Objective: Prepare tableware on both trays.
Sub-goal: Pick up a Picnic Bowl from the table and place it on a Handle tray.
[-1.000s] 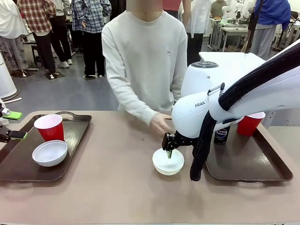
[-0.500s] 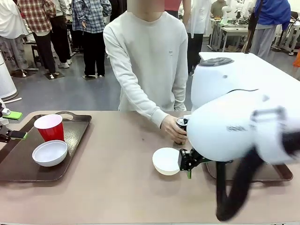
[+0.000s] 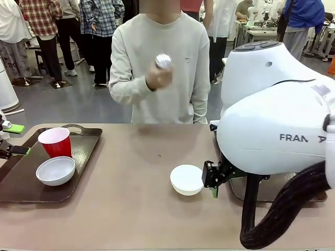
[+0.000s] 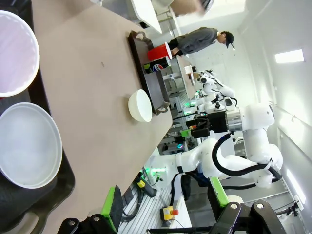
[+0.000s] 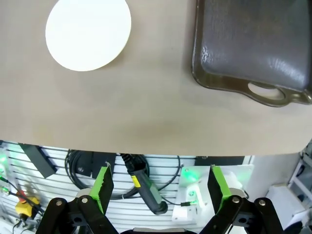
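Note:
The left tray (image 3: 84, 157) carries a red cup (image 3: 54, 141) and a white bowl (image 3: 55, 170). At its left edge hovers my left gripper (image 3: 18, 139), open and empty. A second white bowl (image 3: 187, 179) sits on the bare table in the middle. Just right of that bowl my right gripper (image 3: 212, 179) stands open, apart from it. From the right wrist, the bowl (image 5: 88, 33) and the right tray (image 5: 253, 48) lie beyond the open gripper (image 5: 160, 187). The person holds a can (image 3: 163, 61) up at chest height. The left wrist view shows a red cup (image 4: 157, 51) and a can (image 4: 157, 67) on the right tray (image 4: 148, 80).
My bulky right arm (image 3: 277, 130) covers most of the right tray in the front view. The person stands at the far side of the table (image 3: 131, 209). Other people and tables are farther back.
The person's hand has lifted a can from the table beside the middle bowl up to chest height. My right gripper moved from over the bowl to its right side.

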Controlling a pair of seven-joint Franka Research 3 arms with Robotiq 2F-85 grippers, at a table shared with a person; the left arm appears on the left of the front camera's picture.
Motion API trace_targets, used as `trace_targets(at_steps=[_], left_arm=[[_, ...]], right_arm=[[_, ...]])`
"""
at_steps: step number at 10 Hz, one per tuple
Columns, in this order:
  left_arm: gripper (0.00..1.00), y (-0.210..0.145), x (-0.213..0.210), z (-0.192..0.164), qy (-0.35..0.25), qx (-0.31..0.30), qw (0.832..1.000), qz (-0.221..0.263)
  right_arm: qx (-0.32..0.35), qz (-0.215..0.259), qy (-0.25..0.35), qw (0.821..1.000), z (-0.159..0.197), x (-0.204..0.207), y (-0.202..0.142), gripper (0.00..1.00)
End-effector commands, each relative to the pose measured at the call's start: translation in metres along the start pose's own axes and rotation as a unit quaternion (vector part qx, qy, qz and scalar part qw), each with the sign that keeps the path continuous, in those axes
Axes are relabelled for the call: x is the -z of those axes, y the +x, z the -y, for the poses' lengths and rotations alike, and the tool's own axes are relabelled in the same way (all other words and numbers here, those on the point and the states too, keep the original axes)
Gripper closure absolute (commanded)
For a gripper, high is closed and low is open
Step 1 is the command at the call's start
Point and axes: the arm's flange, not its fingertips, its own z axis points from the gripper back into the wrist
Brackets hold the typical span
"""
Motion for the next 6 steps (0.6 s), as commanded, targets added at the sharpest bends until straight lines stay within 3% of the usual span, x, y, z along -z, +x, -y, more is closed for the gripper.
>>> trace_targets(at_steps=[1,6], left_arm=[[0.08,-0.001,0.0,0.0,-0.008,0.013,1.0,0.007],[0.08,-0.001,0.0,0.0,-0.008,0.013,1.0,0.007]], right_arm=[[-0.005,-0.004,0.014,1.0,0.005,0.021,-0.003,0.0],[0.006,0.004,0.031,0.999,0.005,0.021,0.009,0.0]])
